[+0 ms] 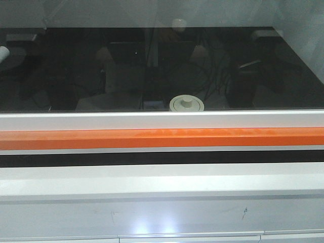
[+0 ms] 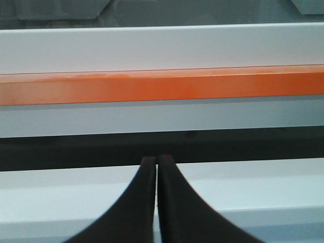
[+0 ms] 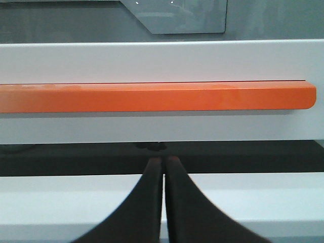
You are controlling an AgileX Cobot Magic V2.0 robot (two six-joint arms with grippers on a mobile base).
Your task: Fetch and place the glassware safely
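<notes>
The glassware shows only as its cream-white round lid with a central knob (image 1: pixel 186 104), seen through a dark glass panel (image 1: pixel 76 71) in the front view, just above the panel's lower white frame. Its clear body is hidden. My left gripper (image 2: pixel 157 160) is shut and empty, pointing at the dark gap under the orange handle bar (image 2: pixel 162 86). My right gripper (image 3: pixel 163 160) is shut and empty, pointing at the same dark gap below the orange bar (image 3: pixel 152 96). Neither gripper shows in the front view.
A white frame (image 1: pixel 162 120) runs under the glass panel, with the orange bar (image 1: pixel 162 137) below it and a black gap (image 1: pixel 162 158) beneath. White cabinet fronts (image 1: pixel 162 202) fill the bottom. The orange bar's rounded right end (image 3: pixel 309 95) shows in the right wrist view.
</notes>
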